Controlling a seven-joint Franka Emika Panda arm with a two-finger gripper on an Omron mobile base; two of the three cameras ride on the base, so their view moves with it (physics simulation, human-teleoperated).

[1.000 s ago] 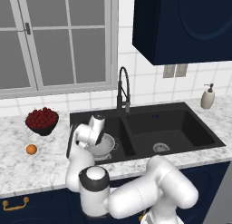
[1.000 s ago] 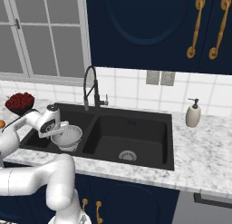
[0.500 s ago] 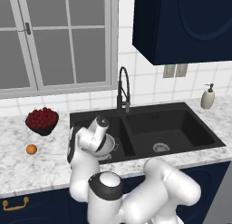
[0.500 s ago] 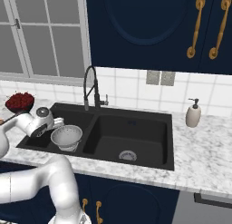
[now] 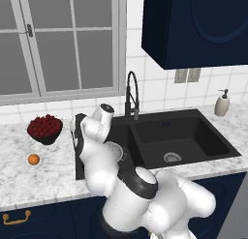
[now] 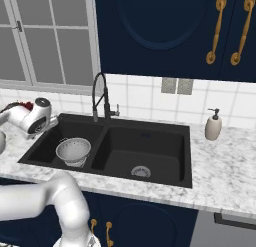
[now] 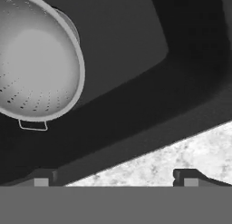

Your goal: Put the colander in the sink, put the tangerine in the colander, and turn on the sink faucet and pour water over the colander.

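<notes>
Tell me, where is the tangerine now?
The tangerine lies on the marble counter left of the sink in the left base view, just in front of the berry bowl.

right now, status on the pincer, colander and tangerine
Pincer open, empty, above sink edge. White-grey perforated metal colander sits in left basin of matte black sink. Small orange tangerine on marble counter, nothing blocking it.

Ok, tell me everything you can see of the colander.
The colander is a pale grey-white round bowl, metal by its look, with rows of small holes and a thin wire handle at the rim. It sits upright and empty in the left basin of the black sink. The open end effector is clear of it.
</notes>
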